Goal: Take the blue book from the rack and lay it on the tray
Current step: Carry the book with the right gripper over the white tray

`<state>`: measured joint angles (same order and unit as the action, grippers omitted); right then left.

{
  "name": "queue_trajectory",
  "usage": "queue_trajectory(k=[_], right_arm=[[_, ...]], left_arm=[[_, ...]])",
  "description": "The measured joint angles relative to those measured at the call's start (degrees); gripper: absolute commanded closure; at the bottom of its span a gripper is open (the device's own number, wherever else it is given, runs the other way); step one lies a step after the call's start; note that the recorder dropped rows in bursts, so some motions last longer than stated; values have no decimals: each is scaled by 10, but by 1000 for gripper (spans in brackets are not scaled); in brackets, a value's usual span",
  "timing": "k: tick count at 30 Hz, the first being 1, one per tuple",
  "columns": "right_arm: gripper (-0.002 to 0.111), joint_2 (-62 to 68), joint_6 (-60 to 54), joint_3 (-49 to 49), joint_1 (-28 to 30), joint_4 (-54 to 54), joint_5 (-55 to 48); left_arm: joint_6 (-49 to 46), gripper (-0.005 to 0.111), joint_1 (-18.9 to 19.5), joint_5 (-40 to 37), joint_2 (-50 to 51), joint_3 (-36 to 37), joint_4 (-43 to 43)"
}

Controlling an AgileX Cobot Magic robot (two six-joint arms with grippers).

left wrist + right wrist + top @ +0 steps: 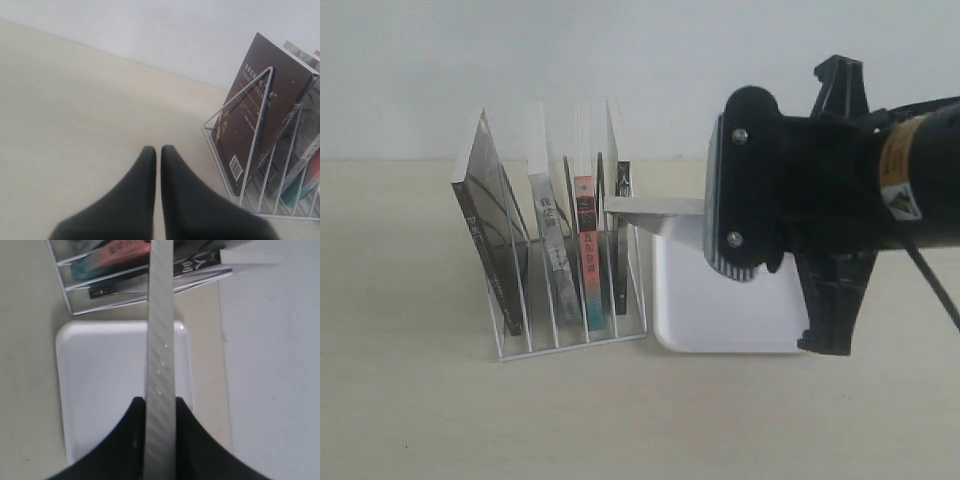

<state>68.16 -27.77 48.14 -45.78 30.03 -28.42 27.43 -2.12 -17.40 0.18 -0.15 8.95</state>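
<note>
Filling the right of the exterior view, the right gripper [160,402] hangs over the tray [720,320] at lower centre, just right of the rack [570,300]. It clamps the blue book [655,207] level, with only its pale page edge showing. The left gripper [158,150] is pinched together, empty.

The right gripper [732,200], at the right of the exterior frame, clamped a book [655,207]; the left gripper [158,150] had its fingers together.

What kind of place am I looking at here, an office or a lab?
Probably a robot test bench: a pale table, a rack and tray, and a robot arm holding a book.
</note>
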Motion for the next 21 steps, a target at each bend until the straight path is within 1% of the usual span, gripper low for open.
queue_trajectory(k=[3,8,12,18,21], right_arm=[[108,-34,-10,-24,0,-3,30],[108,-32,-1,-50,4,-3,67],[108,-8,5,-72,35,-4,110],[108,18,9,-77,94,-4,160],[108,34,9,-77,105,-4,192]], left_arm=[[0,103,0,0,0,0,0],[0,103,0,0,0,0,0],[0,103,0,0,0,0,0],[0,103,0,0,0,0,0],[0,103,0,0,0,0,0]])
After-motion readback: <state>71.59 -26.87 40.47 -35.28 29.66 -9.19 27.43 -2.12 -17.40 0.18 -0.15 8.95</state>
